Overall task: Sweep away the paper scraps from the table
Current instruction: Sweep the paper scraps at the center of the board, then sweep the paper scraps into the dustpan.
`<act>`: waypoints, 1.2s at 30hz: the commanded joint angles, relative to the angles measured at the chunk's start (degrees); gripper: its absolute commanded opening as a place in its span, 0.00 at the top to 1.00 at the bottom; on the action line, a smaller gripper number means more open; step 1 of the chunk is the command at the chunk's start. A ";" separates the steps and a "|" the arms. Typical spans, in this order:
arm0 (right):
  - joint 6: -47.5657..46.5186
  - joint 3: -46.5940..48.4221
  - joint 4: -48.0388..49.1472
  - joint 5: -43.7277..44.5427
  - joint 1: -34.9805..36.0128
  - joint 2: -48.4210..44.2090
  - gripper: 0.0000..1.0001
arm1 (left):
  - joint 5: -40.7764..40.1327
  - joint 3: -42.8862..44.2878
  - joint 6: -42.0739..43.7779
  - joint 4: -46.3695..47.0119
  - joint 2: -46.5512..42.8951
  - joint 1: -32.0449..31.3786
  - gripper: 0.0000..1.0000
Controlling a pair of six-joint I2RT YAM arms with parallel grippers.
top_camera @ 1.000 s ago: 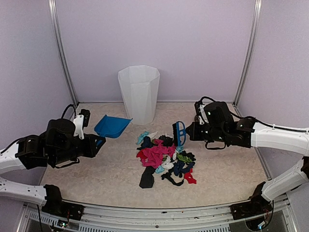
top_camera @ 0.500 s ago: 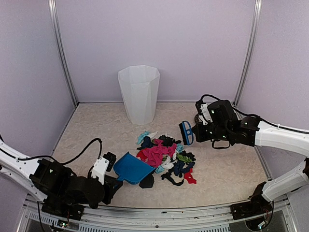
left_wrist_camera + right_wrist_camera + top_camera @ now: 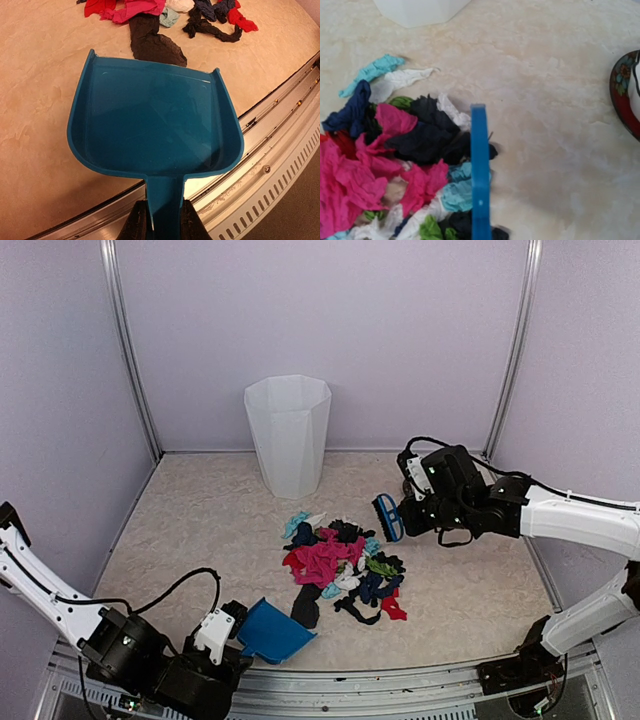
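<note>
The paper scraps [image 3: 340,565] lie in one colourful pile mid-table, pink, black, teal, green and white [image 3: 395,165]. My left gripper [image 3: 236,628] is at the table's near edge, shut on the handle of a blue dustpan [image 3: 150,120], its fingers [image 3: 137,222] pinching the handle from both sides. The pan's mouth faces the pile, and its lip touches a black scrap [image 3: 150,42]. My right gripper [image 3: 405,512] holds a blue brush [image 3: 386,517] at the pile's right edge. The brush [image 3: 480,185] is held edge-on in the air, clear of the scraps, and the fingers are out of the right wrist view.
A tall white bin [image 3: 288,435] stands behind the pile near the back wall. A dish with a red patterned rim [image 3: 625,95] sits right of the brush. The beige table [image 3: 200,530] ends in a metal front rail [image 3: 280,115] under the dustpan handle.
My left arm has swung the dustpan from the back left, near the bin, down to the table's near edge in front of the pile. The right gripper and brush shifted slightly to the right.
</note>
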 commanded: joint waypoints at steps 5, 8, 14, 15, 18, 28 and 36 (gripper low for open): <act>-2.08 1.93 -0.37 0.68 -0.49 1.87 1.00 | 3.25 -2.91 -2.99 3.70 -0.16 -0.27 1.00; -2.85 1.90 -0.03 0.36 -0.52 2.22 1.00 | 5.25 -5.13 -1.26 7.55 -1.79 1.03 1.00; -6.97 3.76 0.03 3.65 -0.48 5.22 1.00 | 9.43 -8.74 1.64 13.03 -6.03 4.65 1.00; -7.89 4.25 0.18 4.40 -0.35 5.93 1.00 | 10.07 -8.88 2.31 13.57 -6.11 5.20 1.00; -10.70 5.98 1.53 6.31 0.08 8.37 1.00 | 12.32 -8.88 4.46 14.58 -4.89 7.31 1.00; -22.69 9.58 11.34 6.01 2.35 18.66 1.00 | 18.25 -8.12 9.04 15.87 1.77 12.92 1.00; -30.08 11.68 14.34 3.10 7.72 25.12 1.00 | 20.09 -7.13 12.49 16.05 3.02 18.96 1.00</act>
